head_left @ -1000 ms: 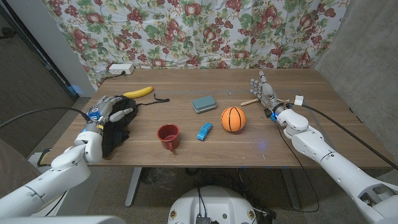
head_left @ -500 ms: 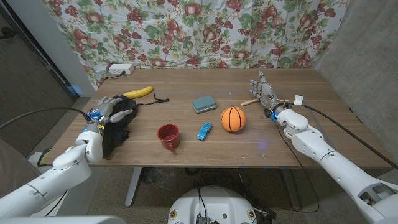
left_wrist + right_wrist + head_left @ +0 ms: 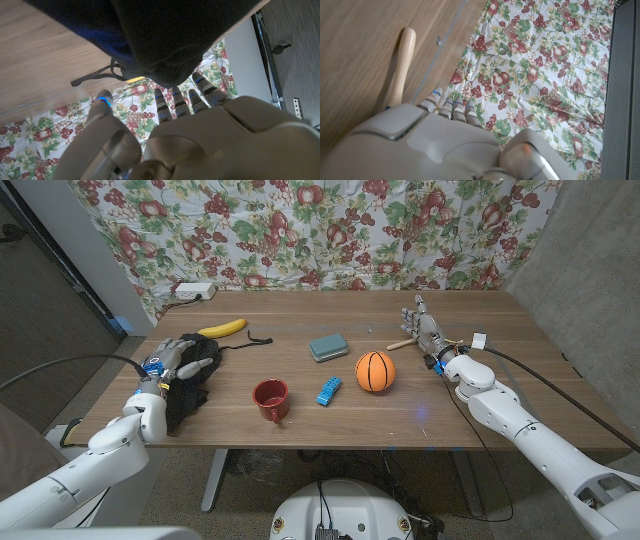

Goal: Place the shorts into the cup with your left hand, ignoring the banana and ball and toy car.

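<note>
The black shorts [image 3: 186, 396] lie bunched near the table's left edge, with a drawstring [image 3: 251, 341] trailing toward the banana. My left hand [image 3: 182, 357] is over their far part, fingers spread and gripping nothing that I can see. In the left wrist view the dark cloth [image 3: 165, 35] lies just beyond the fingers of the left hand [image 3: 200, 135]. The red cup [image 3: 270, 399] stands upright near the table's front middle, about a hand's width right of the shorts. My right hand [image 3: 427, 328] stands at the far right, fingers apart and empty.
A banana [image 3: 223, 328] lies behind the shorts. A teal block [image 3: 328, 346], a blue toy car [image 3: 329, 390] and an orange ball [image 3: 375, 371] sit right of the cup. A wooden stick [image 3: 403, 344] lies beside the right hand [image 3: 445, 145].
The left forearm has shifted very slightly while its hand stays over the shorts. The right arm and the objects are as before.
</note>
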Controlling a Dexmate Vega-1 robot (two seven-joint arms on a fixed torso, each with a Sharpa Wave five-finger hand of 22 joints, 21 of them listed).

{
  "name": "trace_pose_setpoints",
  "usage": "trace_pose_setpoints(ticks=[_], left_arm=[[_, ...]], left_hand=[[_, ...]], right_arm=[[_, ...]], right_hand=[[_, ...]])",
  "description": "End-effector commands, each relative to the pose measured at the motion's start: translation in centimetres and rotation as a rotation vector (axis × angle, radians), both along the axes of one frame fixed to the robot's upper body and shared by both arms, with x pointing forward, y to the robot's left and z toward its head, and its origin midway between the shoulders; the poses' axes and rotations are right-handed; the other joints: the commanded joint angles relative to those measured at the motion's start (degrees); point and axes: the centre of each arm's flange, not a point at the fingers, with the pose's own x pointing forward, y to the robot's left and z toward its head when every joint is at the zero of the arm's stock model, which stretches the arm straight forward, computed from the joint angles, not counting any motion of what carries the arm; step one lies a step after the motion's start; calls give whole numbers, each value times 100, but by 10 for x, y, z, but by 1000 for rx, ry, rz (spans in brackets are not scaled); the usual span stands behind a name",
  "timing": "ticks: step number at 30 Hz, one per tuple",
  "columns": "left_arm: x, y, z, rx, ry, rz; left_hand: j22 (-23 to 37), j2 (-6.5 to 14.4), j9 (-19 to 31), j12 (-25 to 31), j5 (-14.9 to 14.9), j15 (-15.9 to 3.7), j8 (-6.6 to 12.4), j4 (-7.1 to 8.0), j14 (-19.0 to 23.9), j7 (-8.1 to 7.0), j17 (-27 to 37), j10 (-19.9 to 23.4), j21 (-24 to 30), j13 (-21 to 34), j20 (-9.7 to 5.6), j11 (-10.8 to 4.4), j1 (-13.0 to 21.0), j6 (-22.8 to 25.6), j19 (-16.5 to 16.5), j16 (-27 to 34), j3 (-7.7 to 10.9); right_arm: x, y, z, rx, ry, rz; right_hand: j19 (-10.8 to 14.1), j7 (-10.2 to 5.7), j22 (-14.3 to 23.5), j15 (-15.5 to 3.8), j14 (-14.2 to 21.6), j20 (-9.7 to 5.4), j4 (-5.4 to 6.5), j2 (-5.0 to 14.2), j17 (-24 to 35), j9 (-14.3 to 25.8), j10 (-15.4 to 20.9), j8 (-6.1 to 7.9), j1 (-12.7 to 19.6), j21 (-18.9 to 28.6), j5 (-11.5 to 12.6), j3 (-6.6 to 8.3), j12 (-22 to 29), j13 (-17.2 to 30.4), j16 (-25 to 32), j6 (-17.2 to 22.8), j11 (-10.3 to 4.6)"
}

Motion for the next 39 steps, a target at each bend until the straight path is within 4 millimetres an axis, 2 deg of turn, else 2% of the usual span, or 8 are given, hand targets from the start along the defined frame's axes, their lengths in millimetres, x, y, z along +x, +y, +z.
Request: trace_pose_setpoints(ticks=[1, 15, 39], left_arm=[[0, 0, -4, 1, -11, 24], [2, -1, -9, -2, -13, 51], [8, -5, -17, -23, 9, 49]], left_hand=[[25, 5, 11, 21, 30, -255, 51, 4, -5, 7, 32, 12, -3, 31, -29, 39, 57, -12, -1, 5, 54], [25, 15, 12, 33, 22, -260, 57, 2, -6, 15, 33, 37, -17, 32, -28, 28, 77, -6, -33, 3, 60], [24, 92, 13, 37, 7, -293, 52, -18, -1, -64, 30, 43, -4, 31, -77, -48, 183, -41, 11, 2, 117]], right_arm=[[-1, 2, -3, -2, 5, 5], [0, 3, -4, -2, 9, 8], [-1, 2, -5, -3, 12, 14]], right_hand=[[2, 18, 17, -25, -2, 48, 3, -8, 18, 23, 23, 33, -58, -19, -9, -43, 30, 11, 12, 44, -8], [3, 17, 17, -25, -3, 47, 15, -8, 19, 23, 15, 33, -79, -19, -16, -52, 26, 11, 12, 51, -7], [5, 30, 17, -22, 0, 48, 28, -3, 18, 23, 28, 31, -97, -19, -24, -60, 30, 11, 13, 57, -7]])
